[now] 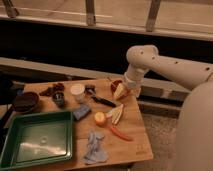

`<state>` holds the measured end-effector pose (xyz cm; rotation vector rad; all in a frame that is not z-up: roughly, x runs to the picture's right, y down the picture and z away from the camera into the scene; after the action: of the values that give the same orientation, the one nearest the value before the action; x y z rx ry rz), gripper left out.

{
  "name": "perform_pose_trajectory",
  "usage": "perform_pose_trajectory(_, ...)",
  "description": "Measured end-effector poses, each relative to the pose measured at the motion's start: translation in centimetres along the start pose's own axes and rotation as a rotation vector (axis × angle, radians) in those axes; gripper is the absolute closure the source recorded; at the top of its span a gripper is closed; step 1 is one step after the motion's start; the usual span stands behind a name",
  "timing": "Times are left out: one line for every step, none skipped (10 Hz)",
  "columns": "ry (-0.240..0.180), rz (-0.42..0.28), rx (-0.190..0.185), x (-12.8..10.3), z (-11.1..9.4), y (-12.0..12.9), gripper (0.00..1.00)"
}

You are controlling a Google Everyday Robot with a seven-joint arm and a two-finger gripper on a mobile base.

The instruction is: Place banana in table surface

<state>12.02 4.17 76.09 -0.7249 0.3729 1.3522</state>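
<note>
Light-brown wood, the table surface (136, 142), runs under everything, and I take the round fruit (100, 118) as my mark. Nearer than the fruit lie a blue-grey cloth (95, 147) and, to the right of that, a slim orange-red piece (119, 132). Just beside the fruit on its right is the banana (117, 112), a pale bunch of slim strips with dark edges, lying flat on the wood. I judge it light, soft and easily bruised, with slightly slick skin. I would take it crosswise at the middle of the bunch, squeezing gently and keeping off the tapering ends. Beyond the fruit and to its right my pincer (121, 91) hangs well above the table by a red bowl (115, 84), near the banana but apart from it. Whether it is open or closed I cannot tell.
</note>
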Motion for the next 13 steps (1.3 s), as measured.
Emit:
perform_pose_trajectory(0.017,-0.019,0.005,-0.1,1.2,0.9,0.25)
perform_pose_trajectory(0.030,-0.027,0.006,-0.2,2.4,1.5,0.25)
perform_pose_trajectory(0.042,-0.023,0.013,-0.3,3.3,1.2,0.25)
perform_pose_trajectory(0.044,-0.022,0.014,-0.3,3.4,1.2,0.25)
perform_pose_trajectory(0.045,-0.027,0.013,-0.3,3.4,1.5,0.25)
perform_pose_trajectory(0.045,-0.026,0.013,-0.3,3.4,1.5,0.25)
perform_pose_trajectory(0.046,-0.024,0.013,-0.3,3.4,1.3,0.25)
perform_pose_trajectory(0.042,-0.027,0.020,-0.3,3.2,1.3,0.25)
perform_pose_trajectory(0.040,-0.015,0.041,-0.1,3.5,1.1,0.25)
perform_pose_trajectory(0.035,0.004,0.055,-0.1,4.2,1.1,0.25)
perform_pose_trajectory(0.026,0.028,0.071,0.1,5.3,0.5,0.25)
perform_pose_trajectory(0.020,0.048,0.087,0.3,6.7,-0.2,0.25)
perform_pose_trajectory(0.019,0.070,0.101,0.5,8.1,-1.0,0.25)
